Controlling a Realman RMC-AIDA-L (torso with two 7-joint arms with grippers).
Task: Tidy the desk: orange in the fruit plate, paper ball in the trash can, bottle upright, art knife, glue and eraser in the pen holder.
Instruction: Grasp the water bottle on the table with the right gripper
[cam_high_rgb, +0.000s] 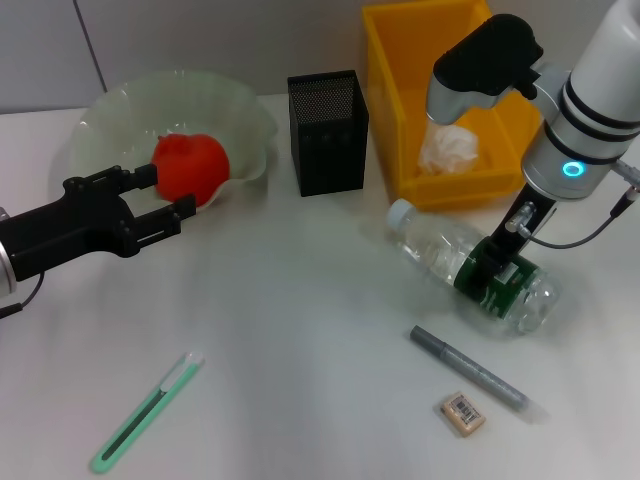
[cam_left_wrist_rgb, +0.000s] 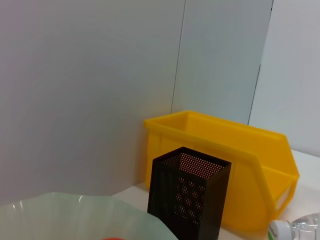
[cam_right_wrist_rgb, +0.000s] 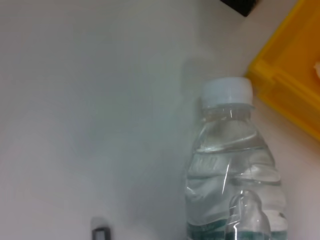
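The yellow bin (cam_high_rgb: 400, 110) at the upper right already held the paper ball (cam_high_rgb: 447, 148), and the plate (cam_high_rgb: 120, 120) at the upper left held the orange (cam_high_rgb: 190, 167). The bottle (cam_high_rgb: 470, 265) lay on its side on the bench (cam_high_rgb: 300, 340), right of centre. To stand it well, I judge, the grip must be firm around the body before tilting. The right claw (cam_high_rgb: 497, 268) was closed on the bottle. The left claw (cam_high_rgb: 165, 200), open, was near the orange.
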